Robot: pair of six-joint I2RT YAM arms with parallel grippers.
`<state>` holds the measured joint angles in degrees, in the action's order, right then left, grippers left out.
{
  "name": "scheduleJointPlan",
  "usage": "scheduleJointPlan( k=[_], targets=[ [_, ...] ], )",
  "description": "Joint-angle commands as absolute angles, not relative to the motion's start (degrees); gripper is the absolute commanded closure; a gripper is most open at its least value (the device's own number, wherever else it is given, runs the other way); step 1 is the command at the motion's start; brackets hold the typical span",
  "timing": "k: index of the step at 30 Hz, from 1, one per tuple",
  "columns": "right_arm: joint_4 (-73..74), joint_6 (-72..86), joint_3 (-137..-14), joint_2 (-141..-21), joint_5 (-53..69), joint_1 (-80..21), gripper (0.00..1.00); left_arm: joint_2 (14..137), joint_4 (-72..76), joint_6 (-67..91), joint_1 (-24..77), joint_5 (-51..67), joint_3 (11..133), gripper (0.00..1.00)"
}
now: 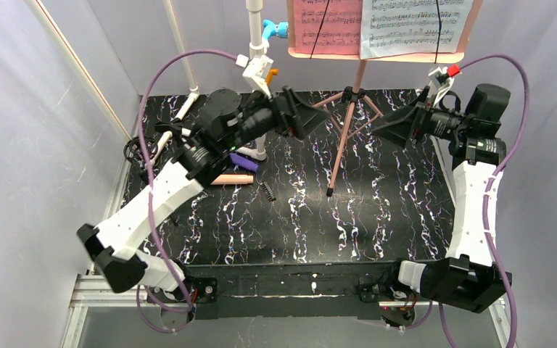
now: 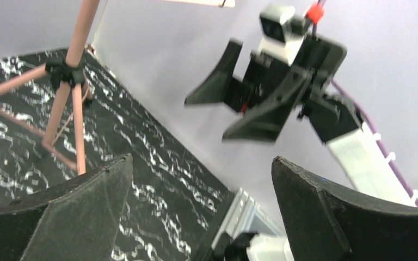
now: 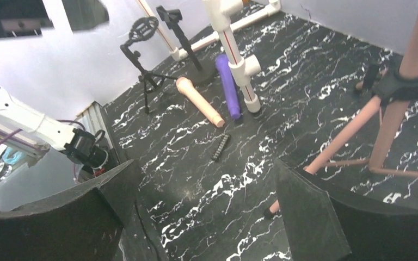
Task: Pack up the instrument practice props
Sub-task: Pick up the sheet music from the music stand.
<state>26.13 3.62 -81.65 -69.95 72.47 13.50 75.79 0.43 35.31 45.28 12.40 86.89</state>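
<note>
The pink music stand (image 1: 349,134) rises at the back centre of the table on its tripod (image 2: 68,73), also seen in the right wrist view (image 3: 396,89). Its desk (image 1: 377,55) carries a pink sheet-music page (image 1: 326,25) and a white page (image 1: 415,25). A purple tube (image 1: 244,161) and a beige-pink tube (image 1: 232,179) lie on the table to the left, both visible in the right wrist view (image 3: 227,81) (image 3: 198,100). My left gripper (image 1: 315,116) hovers open just left of the stand's pole. My right gripper (image 1: 395,125) hovers open just right of it. Both hold nothing.
A white pipe frame (image 1: 257,43) with blue and orange fittings stands at the back left, its foot beside the purple tube. A small black comb-like clip (image 1: 267,190) lies near the tubes. A small black tripod (image 3: 144,70) stands at the far left edge. Grey curtain walls enclose the table.
</note>
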Motion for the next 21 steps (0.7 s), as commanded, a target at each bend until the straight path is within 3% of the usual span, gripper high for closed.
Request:
scheduleJointPlan(
  k=[1,14,16,17,21],
  targets=[
    [25.2,-1.4,-76.7,-66.7,71.2,14.1,0.00,83.2,3.6,33.3,47.1,5.3,96.6,0.02],
    [26.7,-12.8,-60.2,-64.8,66.8,14.1,0.00,111.6,4.9,35.1,47.5,-5.2,132.3,0.03],
    [25.7,-13.3,-58.4,-64.7,67.0,14.1,0.00,116.1,8.8,36.4,47.4,-5.4,137.2,0.07],
    [25.1,-13.8,-57.2,-64.8,67.0,14.1,0.00,119.4,9.8,37.9,47.5,-4.8,141.3,0.13],
    [23.7,-14.6,-54.6,-65.6,68.0,14.6,0.00,123.0,11.4,40.7,47.5,-6.3,142.7,0.25]
  ],
)
